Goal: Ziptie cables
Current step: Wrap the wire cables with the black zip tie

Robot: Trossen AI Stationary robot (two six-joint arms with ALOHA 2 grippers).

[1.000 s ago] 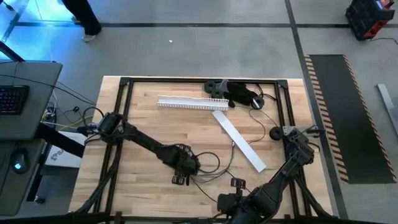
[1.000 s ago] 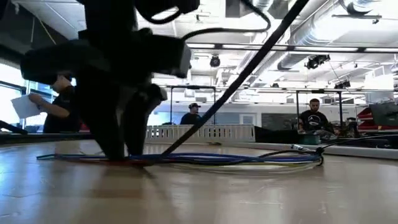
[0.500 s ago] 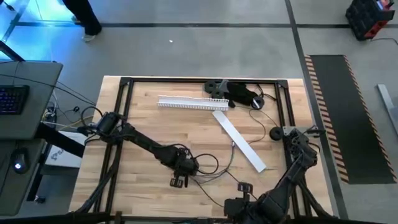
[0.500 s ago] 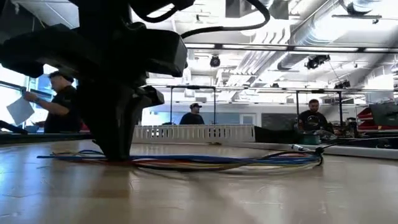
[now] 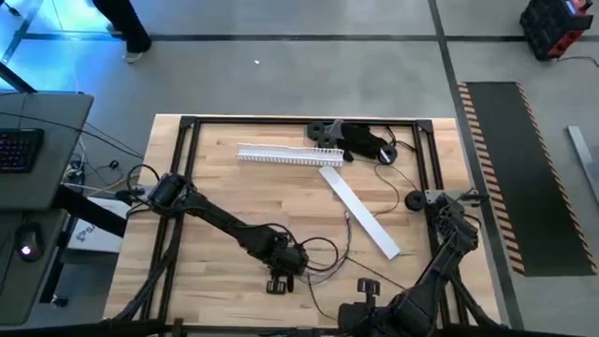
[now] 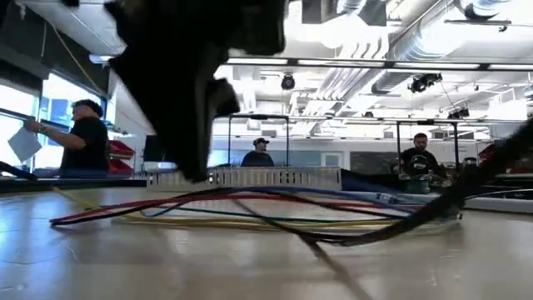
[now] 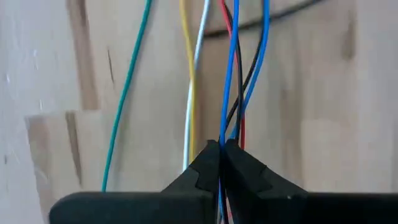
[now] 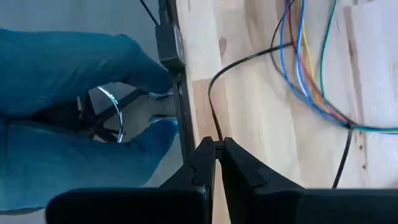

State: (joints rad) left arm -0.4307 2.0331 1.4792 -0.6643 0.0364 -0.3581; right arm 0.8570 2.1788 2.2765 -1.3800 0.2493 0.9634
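Observation:
The cables [image 5: 323, 253] are a bunch of thin coloured wires looping on the wooden table, near its front edge. In the low view the cables [image 6: 250, 204] rise off the wood toward my left gripper [image 6: 191, 125]. My left gripper [image 5: 279, 284] stands at the bunch's left end, shut on some of the wires. My right gripper [image 5: 367, 285] is close to the right of it, by the front edge, shut on a thin black strand [image 8: 211, 99]. That strand curves away toward the bunch [image 8: 305, 68]. My left gripper pinches the blue, black and red wires [image 7: 233, 134] between its two fingertips, coming from above. The yellow, white and green wires [image 7: 189, 124] pass beside the fingers, outside the hold. The held wires rise off the table toward the gripper. My right gripper pinches the thin black strand [image 8: 215, 138] between its two fingertips, close to the table's front rail. Beyond the fingers the strand bends away over the wood in a curve.
A white slotted duct [image 5: 290, 155], a flat white strip [image 5: 360, 211] and a bulky black gadget [image 5: 360, 140] lie on the far half. The black frame rail [image 8: 180, 106] runs along the front edge, with blue cloth [image 8: 74, 106] beyond it. People stand in the room behind.
My left gripper has gone toward the table's near edge and a little right, drawing the cables along and lifting their held end off the wood. My right gripper has also shifted toward the near edge and right with the black strand.

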